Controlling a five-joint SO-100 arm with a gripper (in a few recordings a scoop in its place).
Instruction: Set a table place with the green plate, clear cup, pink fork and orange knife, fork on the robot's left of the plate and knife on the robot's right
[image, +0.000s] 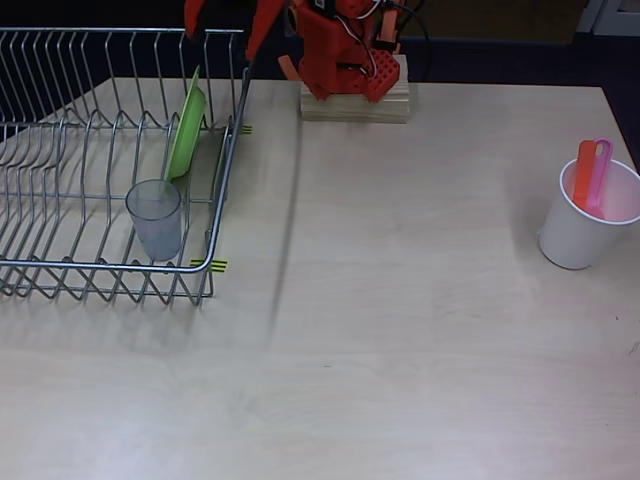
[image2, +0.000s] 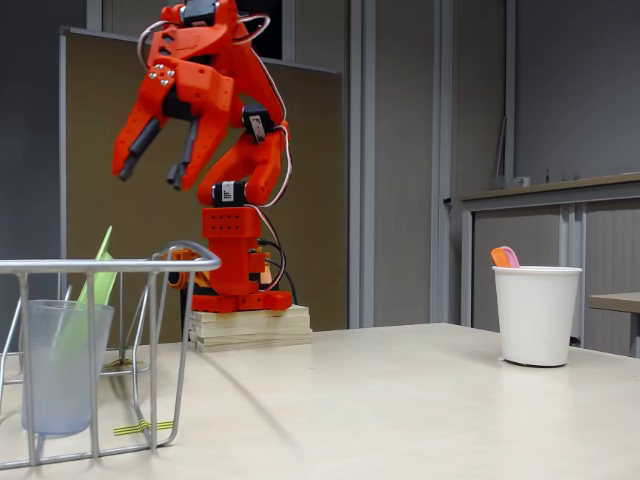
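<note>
Clear cup: stood upright at the near end of the wire dish rack on the bench. Green plate: on edge in the rack slots behind it. Orange knife and pink fork: upright in the white paper cup, well apart at the right. Gripper: raised above the rack, jaws spread, holding nothing.

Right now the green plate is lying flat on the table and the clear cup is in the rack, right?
Not quite. The plate isn't flat on the table; it stands on edge in the rack, as the overhead view shows. The cup is in the rack, as you said.
</note>
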